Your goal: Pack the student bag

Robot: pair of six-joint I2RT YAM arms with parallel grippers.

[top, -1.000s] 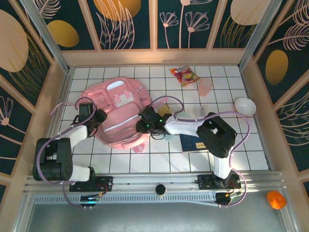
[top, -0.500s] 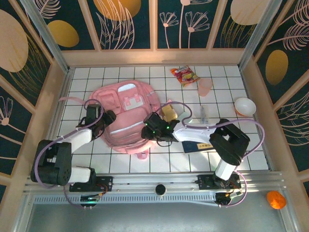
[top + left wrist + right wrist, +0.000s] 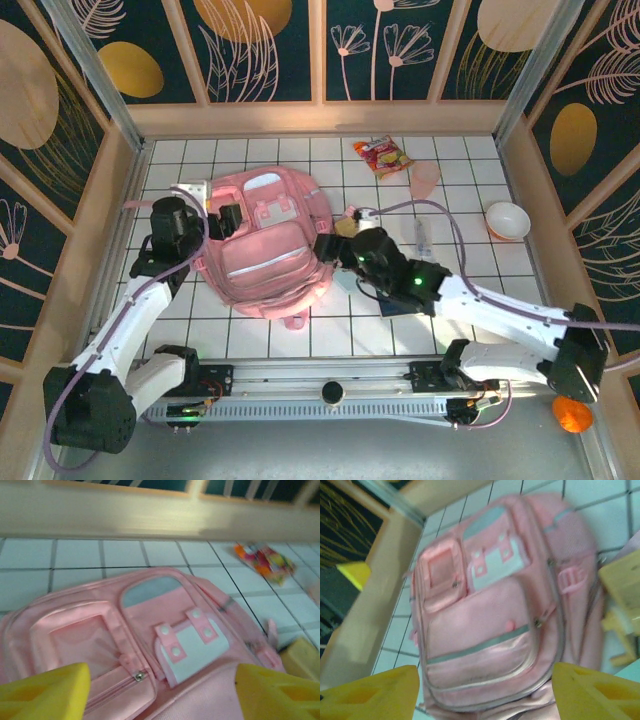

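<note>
The student bag (image 3: 265,250) is a large pink backpack lying flat, front pockets up, on the white tiled table. My left gripper (image 3: 231,218) hovers over the bag's upper left pocket. Its yellow fingers (image 3: 45,692) stand wide apart over the zipped pocket of the bag (image 3: 150,610), so my left gripper (image 3: 160,695) is open and holds nothing. My right gripper (image 3: 328,245) sits at the bag's right edge. From above, my right gripper (image 3: 485,695) is open over the bag (image 3: 490,615), fingers (image 3: 597,690) spread and empty.
A yellow block (image 3: 345,226) lies just right of the bag, a dark blue booklet (image 3: 400,298) under the right arm. Farther right and back are a slim tube (image 3: 424,235), a snack packet (image 3: 382,155), a pink cup (image 3: 425,178) and a white bowl (image 3: 507,220). Wooden walls (image 3: 320,118) enclose the table.
Both grippers were low on the bag's sides; both have widened and drawn off it. The right arm has stretched out to the right. The bag now lies flatter and slightly farther right and to the front.
</note>
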